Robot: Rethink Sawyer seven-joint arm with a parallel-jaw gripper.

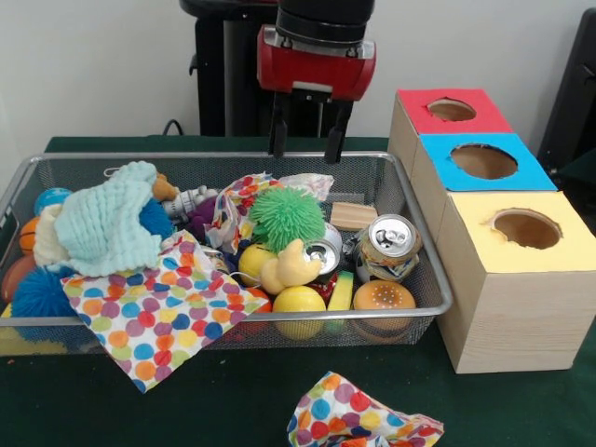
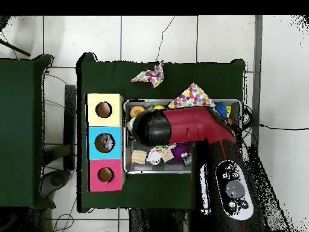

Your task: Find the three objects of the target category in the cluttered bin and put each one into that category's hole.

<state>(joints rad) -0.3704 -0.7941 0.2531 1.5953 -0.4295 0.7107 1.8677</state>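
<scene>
The cluttered bin [image 1: 438, 279] is a wide silver wire-mesh basket full of toys, cans and cloths. My gripper [image 1: 307, 140] hangs open and empty high above the bin, over a crumpled wrapper and a green spiky ball [image 1: 286, 216]. To the right stand three wooden boxes with round holes: red top [image 1: 452, 110], blue top [image 1: 484, 160], yellow top [image 1: 526, 228]. In the overhead view the arm [image 2: 181, 128] covers most of the bin [image 2: 157, 171] and hides the gripper. The boxes [image 2: 104, 142] stand left of it, and something small lies in the blue hole.
In the bin lie two crushed cans [image 1: 386, 244], a yellow duck [image 1: 284, 268], a yellow ball [image 1: 299, 300], a burger toy [image 1: 384, 298], a wooden block [image 1: 354, 216], a pale green cloth [image 1: 107, 228] and a blue spiky ball [image 1: 42, 293]. A polka-dot cloth [image 1: 149, 317] drapes over the front rim. Another polka-dot cloth [image 1: 358, 419] lies on the table.
</scene>
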